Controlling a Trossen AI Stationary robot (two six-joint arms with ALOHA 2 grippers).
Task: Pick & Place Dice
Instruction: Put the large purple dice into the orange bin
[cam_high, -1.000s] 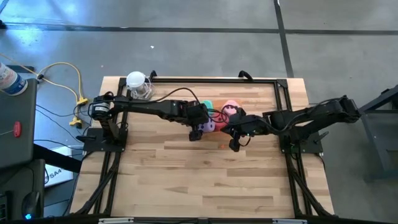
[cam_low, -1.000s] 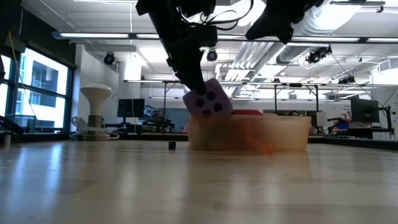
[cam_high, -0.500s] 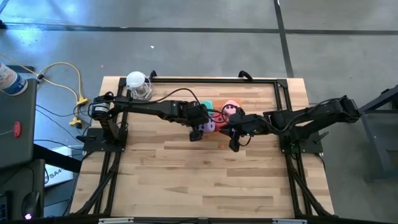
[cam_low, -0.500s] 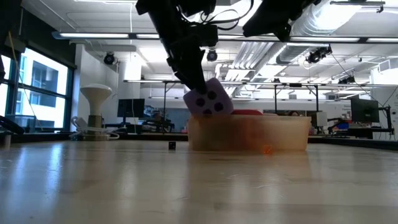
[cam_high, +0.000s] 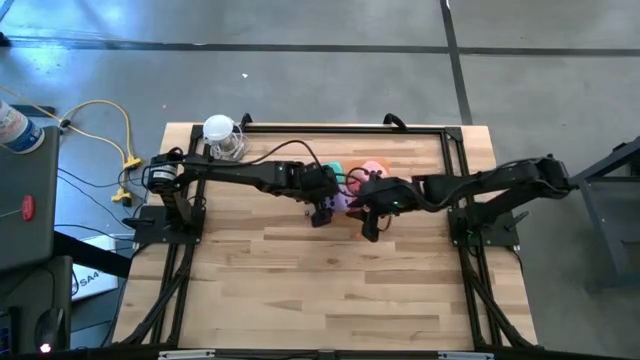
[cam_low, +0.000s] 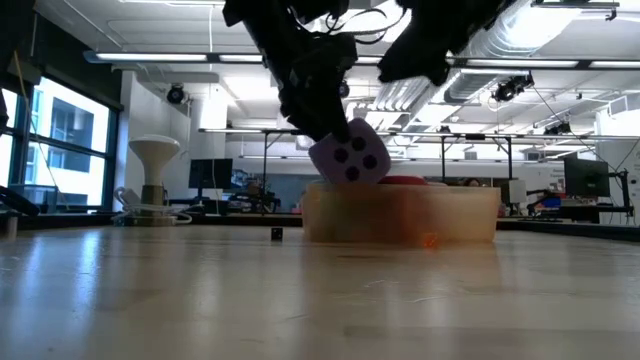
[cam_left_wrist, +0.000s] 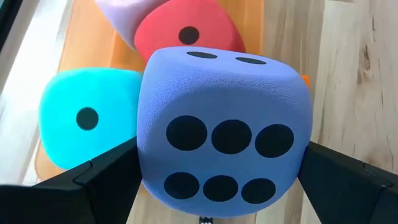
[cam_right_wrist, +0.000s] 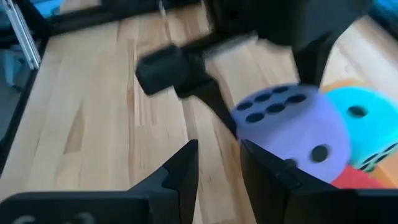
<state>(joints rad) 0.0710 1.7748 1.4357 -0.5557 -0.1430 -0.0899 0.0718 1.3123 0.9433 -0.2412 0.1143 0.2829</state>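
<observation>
Low view: we see the left claw (cam_low: 335, 135) pinching the purple die (cam_low: 349, 156) just above the near wall of the orange tray (cam_low: 400, 215), die lifted clear of the counter (cam_low: 300, 300). Left wrist view confirms it: both dark fingers (cam_left_wrist: 93, 180) pressed on the die's sides, six-pip face toward the camera. Beyond the claw, inside the tray, sit the teal die (cam_left_wrist: 87, 118), the red die (cam_left_wrist: 186, 34) and a pale pink die (cam_left_wrist: 124, 12) further off.

Right claw (cam_high: 368, 228) hovers just beside the left claw, near the tray's edge; its fingers (cam_right_wrist: 180, 168) show a narrow gap, nothing between them, so slightly spread and empty.

We judge the step as the handing of the purple die from the left claw to the right claw: three already in the tray, the purple one carried over the rim. Next move calls for holding the left claw still, then spreading the right claw's fingers wider and closing them on the purple die.

Letters "SA" readable on a box off the table, lower left in the high view; only pips on the dice.
</observation>
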